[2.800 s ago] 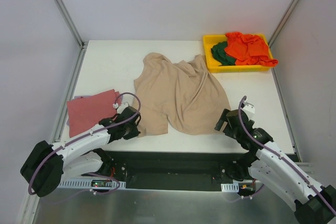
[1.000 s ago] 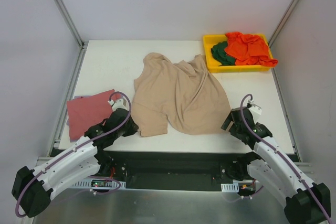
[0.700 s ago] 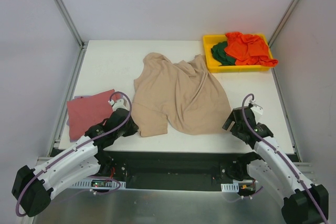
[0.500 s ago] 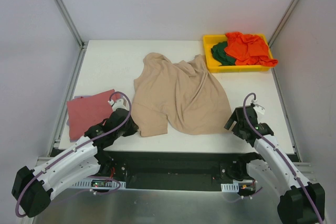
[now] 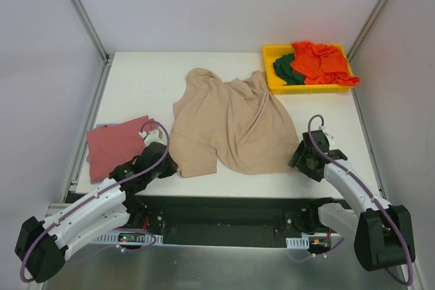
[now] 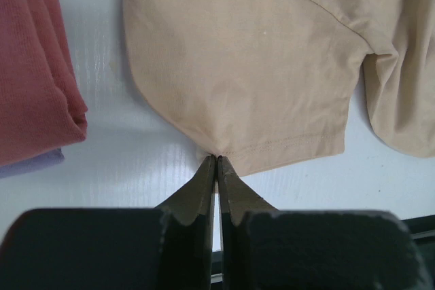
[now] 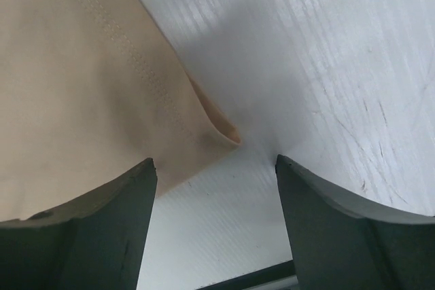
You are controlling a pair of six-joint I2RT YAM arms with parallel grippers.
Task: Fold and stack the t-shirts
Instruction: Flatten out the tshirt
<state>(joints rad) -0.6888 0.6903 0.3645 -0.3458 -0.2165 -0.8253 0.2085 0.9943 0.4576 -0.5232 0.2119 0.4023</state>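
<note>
A large tan t-shirt [image 5: 231, 121] lies spread and rumpled in the middle of the white table [image 5: 136, 86]. My left gripper [image 5: 170, 166] is shut on its near left hem; in the left wrist view [image 6: 217, 159] the fingertips pinch the hem edge of the tan shirt [image 6: 251, 66]. My right gripper [image 5: 298, 159] is open at the shirt's near right corner; in the right wrist view [image 7: 216, 164] that tan corner [image 7: 88, 100] lies between the spread fingers. A folded dusty-red shirt [image 5: 115, 144] lies at the left on a lavender one [image 6: 30, 164].
A yellow bin [image 5: 273, 83] at the back right holds orange-red shirts [image 5: 319, 62] and a dark green one [image 5: 285, 69]. The table's near edge runs just on the near side of both grippers. Grey walls close in the sides and back.
My left gripper stayed shut on the tan shirt's near left hem. My right gripper came down to the shirt's near right corner.
</note>
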